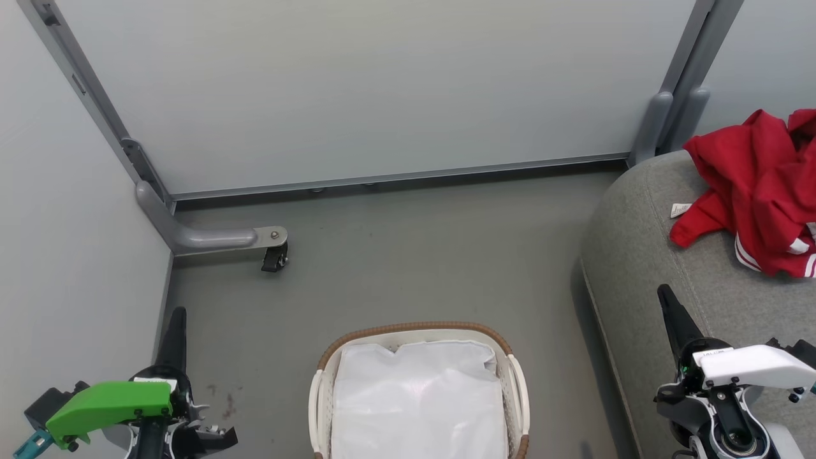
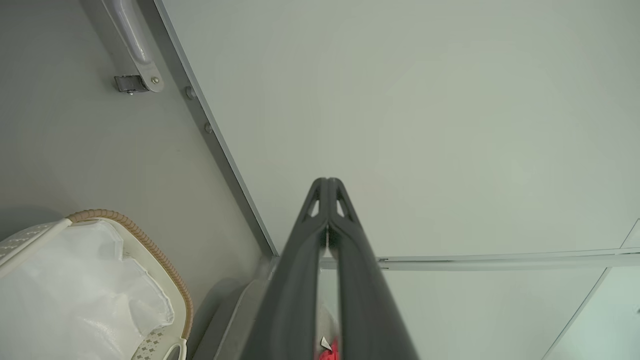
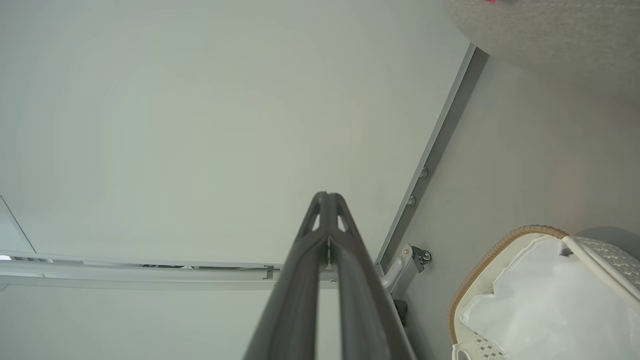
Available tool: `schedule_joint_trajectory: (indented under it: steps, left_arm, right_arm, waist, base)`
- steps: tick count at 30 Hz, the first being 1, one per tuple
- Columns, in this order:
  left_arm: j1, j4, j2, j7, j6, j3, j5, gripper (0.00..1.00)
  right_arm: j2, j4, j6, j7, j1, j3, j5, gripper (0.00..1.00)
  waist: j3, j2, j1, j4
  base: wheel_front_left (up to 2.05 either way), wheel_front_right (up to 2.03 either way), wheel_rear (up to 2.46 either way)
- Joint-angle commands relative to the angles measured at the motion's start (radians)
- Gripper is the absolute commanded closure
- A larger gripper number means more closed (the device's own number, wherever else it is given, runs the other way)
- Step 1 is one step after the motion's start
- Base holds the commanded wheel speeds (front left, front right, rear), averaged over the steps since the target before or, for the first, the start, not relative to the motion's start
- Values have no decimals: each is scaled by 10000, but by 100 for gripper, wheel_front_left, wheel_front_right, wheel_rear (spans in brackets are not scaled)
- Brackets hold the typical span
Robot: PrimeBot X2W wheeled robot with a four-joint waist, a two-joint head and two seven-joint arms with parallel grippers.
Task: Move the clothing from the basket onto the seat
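Lying in a crumpled heap, the clothing (image 1: 758, 185) rests on the seat (image 1: 637, 268) at the right of the head view. It is red fabric with white stripe trim at its lower edge and a small white label poking out on its left. The basket (image 1: 417, 329) stands on the floor (image 1: 414, 255) between the 2 arms, near the seat's rounded edge and well apart from the clothing. Its white liner (image 1: 417, 401) lies inside it. At the lower left, the left gripper (image 1: 179, 313) points up the view with its jaws pressed together on nothing. The right gripper (image 1: 663, 292) hangs over the seat below the clothing without touching it, its jaws likewise together and empty. In each wrist view, the 2 dark fingers (image 2: 320, 210) meet at their tips against the pale wall panel (image 3: 200, 125), with the basket's brown rim in a lower corner.
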Motion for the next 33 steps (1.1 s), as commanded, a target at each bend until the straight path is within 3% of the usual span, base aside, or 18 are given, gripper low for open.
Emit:
schedule_joint_trajectory:
  steps: [1,21,33]
  left_arm:
    - [-168,-80,33,72,-89,51,-191,100]
    - [-215,-178,36,424,-185,289,-1383,100]
    - [-200,-167,37,436,-185,283,-1376,100]
  right_arm:
    - [-61,-90,-2,66,77,-63,217,100]
    - [-71,-204,-3,441,158,-223,1520,100]
    - [-70,-198,-3,417,158,-219,1515,100]
  waist:
    - [-7,0,0,5]
    - [-99,0,0,71]
    - [-102,0,0,73]
  base:
    - [0,0,0]
    - [0,0,0]
    - [0,0,0]
